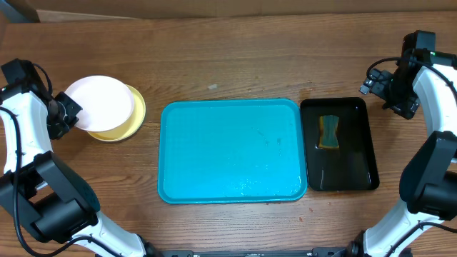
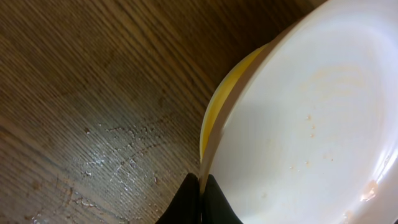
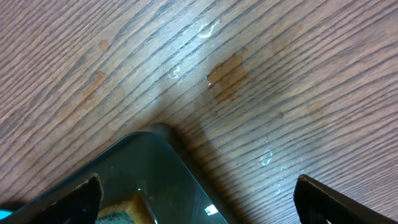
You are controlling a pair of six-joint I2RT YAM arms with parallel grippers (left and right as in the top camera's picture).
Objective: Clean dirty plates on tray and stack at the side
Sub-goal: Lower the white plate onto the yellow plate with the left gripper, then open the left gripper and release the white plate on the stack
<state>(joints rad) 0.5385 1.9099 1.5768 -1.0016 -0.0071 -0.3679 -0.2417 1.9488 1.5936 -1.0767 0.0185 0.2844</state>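
White plate (image 1: pixel 100 103) atop yellow plate (image 1: pixel 137 118), left of turquoise tray (image 1: pixel 232 150); my left fingers (image 2: pixel 186 202) clamped on its rim. My right fingers (image 3: pixel 74 199) spread apart, right of tray, over tabletop (image 3: pixel 249 81).

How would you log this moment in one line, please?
left hand shut on white plate over yellow plate | right hand open near black tray | sponge in it | blue tray: no plates
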